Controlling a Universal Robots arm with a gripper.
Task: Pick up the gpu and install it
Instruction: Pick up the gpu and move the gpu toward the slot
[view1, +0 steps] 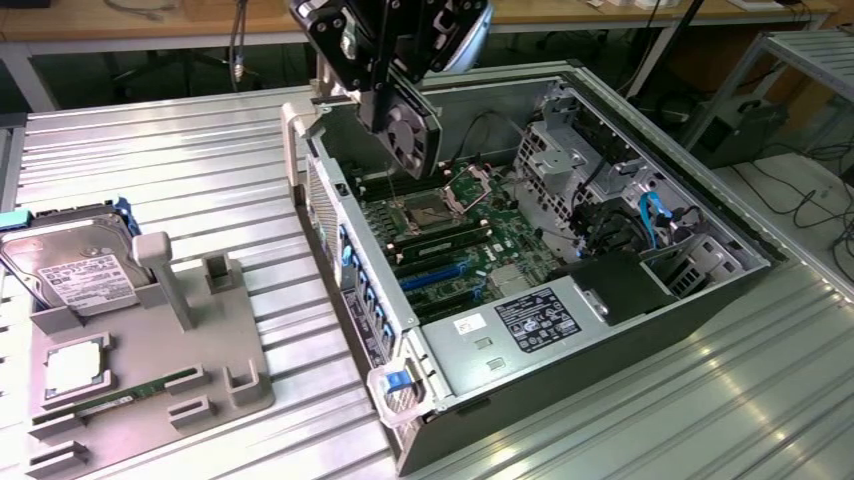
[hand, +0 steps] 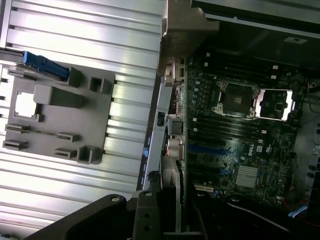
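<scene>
Pincer (view1: 382, 88) clamped on top edge of graphics card (view1: 411, 138), jaws narrow. Card hangs edge-down over far end of open computer case (view1: 694, 215), above motherboard (view1: 461, 225). Round black fan on visible face. Case lies on bench (view1: 174, 150). Grey tray (view1: 200, 340) beside case holds hard drive (view1: 74, 265), memory stick (view1: 127, 392), processor chip (view1: 74, 365).
</scene>
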